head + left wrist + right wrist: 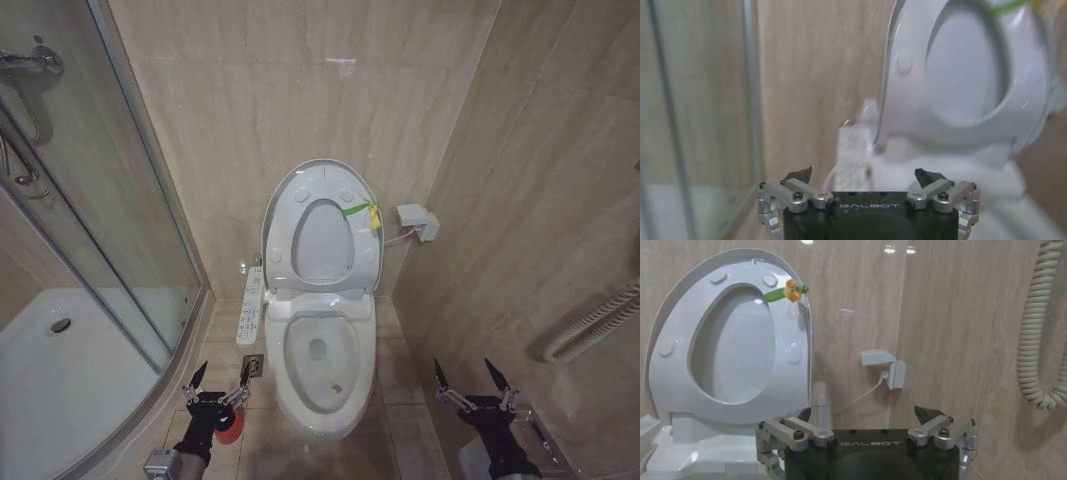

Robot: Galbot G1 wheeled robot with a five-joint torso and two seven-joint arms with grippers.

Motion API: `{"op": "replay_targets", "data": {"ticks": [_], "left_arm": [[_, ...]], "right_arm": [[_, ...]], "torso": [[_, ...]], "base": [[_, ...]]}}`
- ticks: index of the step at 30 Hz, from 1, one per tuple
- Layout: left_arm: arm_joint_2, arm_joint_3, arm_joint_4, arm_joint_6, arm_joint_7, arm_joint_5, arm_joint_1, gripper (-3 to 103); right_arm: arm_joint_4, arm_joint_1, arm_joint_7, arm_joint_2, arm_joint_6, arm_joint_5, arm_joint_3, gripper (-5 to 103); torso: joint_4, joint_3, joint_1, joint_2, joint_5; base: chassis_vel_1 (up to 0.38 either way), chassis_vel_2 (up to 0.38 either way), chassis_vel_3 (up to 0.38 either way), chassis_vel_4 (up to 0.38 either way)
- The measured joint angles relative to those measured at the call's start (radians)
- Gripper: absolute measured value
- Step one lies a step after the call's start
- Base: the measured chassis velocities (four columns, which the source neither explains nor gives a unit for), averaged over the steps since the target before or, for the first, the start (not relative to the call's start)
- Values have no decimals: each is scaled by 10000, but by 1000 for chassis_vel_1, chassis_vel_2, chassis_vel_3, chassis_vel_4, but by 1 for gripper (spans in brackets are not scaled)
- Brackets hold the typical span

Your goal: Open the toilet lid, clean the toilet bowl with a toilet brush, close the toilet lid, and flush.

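the left gripper [221,377] has its two dark fingertips [199,374] spread apart with nothing between them, low at the near left of the toilet. just beneath its body sits the round red holder [230,425] of the toilet brush, partly hidden by the gripper, so the brush handle cannot be made out. in the left wrist view the same gripper [863,175] shows its jaws wide, pointing toward the raised lid and the glass shower door [700,100].

the right gripper [468,376] is also open and empty, hovering over the floor tiles at the near right of the toilet, well apart from the bowl; in its wrist view [867,414] it faces the tiled wall.

the toilet lid [285,192] stands upright against the far wall together with the ring seat [300,215], a green-and-yellow tag [368,210] on its right edge. the toilet bowl [318,400] lies open below, with the side control panel [250,305] along its left. on the right wall are a small white box [415,218] with a cable and a coiled hose [590,320].
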State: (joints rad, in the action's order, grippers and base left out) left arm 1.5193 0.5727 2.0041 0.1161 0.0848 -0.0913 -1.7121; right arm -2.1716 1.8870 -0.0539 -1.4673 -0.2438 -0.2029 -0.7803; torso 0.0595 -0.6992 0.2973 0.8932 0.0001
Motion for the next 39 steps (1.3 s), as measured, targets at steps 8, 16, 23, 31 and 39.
{"op": "replay_targets", "data": {"ticks": [8,16,23,31,39], "left_arm": [[27,-45,-1772,2036,-1188,425,-130,97],[-63,-5,-2521,2648,-1261,125,-244,99],[-94,27,-3326,2906,-1263,3,-217,103],[-413,430,-4796,3612,-1048,-390,169,98],[-716,752,-6195,4232,-401,-658,888,101]], "right_arm": [[-1,-1,-1,0,0,0,0,100],[0,0,0,0,0,0,1,100],[0,0,0,0,0,0,0,100],[0,0,0,0,0,0,0,100],[0,0,0,0,0,0,0,100]], "torso": [[-2,0,0,0,-6],[0,0,-1,1,0],[0,0,-1,1,-1],[0,0,-1,0,-2],[-1,0,-1,0,-2]], "base": [[0,0,0,0],[0,0,0,0],[0,0,0,0],[0,0,0,0],[0,0,0,0]]}}
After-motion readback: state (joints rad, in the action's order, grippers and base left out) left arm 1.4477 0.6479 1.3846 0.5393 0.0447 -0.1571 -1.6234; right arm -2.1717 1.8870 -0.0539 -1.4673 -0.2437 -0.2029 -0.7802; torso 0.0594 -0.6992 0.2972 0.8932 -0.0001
